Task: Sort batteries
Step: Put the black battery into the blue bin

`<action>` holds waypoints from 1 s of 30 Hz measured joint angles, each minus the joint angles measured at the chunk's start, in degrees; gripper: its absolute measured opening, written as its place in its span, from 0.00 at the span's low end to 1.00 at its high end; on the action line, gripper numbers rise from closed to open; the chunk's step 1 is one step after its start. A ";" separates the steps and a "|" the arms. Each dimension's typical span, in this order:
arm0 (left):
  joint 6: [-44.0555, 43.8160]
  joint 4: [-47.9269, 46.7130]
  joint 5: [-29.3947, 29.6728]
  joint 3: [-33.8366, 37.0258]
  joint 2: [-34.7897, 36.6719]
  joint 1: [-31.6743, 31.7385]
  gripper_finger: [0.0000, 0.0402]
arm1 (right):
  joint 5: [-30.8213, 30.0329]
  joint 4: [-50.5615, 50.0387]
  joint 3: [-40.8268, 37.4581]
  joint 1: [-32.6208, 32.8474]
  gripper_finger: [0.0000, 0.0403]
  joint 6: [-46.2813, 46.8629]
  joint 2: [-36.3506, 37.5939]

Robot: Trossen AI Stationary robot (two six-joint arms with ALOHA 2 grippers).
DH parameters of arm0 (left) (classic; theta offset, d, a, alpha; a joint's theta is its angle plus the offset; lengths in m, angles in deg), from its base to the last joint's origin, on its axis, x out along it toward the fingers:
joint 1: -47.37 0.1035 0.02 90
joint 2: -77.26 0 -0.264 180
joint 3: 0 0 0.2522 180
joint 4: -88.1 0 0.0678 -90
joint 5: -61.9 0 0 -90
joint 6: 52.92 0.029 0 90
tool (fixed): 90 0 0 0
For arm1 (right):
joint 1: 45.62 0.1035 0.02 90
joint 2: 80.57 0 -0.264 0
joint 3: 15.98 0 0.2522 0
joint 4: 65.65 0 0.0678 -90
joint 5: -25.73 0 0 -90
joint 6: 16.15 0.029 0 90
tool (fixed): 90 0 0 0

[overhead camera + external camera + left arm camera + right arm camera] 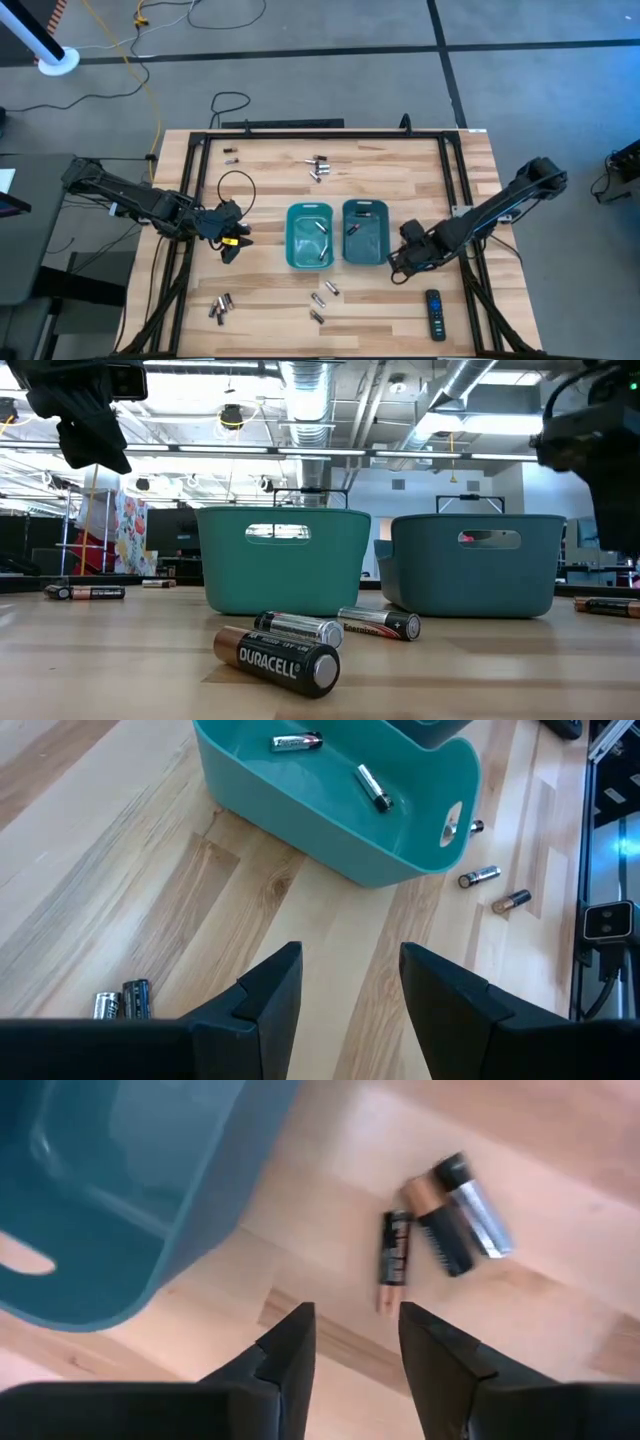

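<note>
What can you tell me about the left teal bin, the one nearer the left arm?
The left teal bin is a rounded rectangular tub of smooth plastic, as it looks, open at the top, with an oval handle slot in its end wall. It stands upright on the wooden table, close beside the second teal bin; whether they touch is unclear. Two batteries lie loose on its floor. The left gripper sits off to its side, fingers open, not touching it.
</note>
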 joint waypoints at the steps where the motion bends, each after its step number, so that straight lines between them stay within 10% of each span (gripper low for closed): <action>1: -0.02 0.02 -0.02 0.00 0.00 -0.02 0.41 | 0.00 1.61 -0.87 -0.02 0.39 -0.04 0.00; 30: -1.74 0.10 -0.02 0.00 0.01 -0.01 0.41 | 4.02 8.06 -3.62 -1.51 0.37 -4.70 -12.71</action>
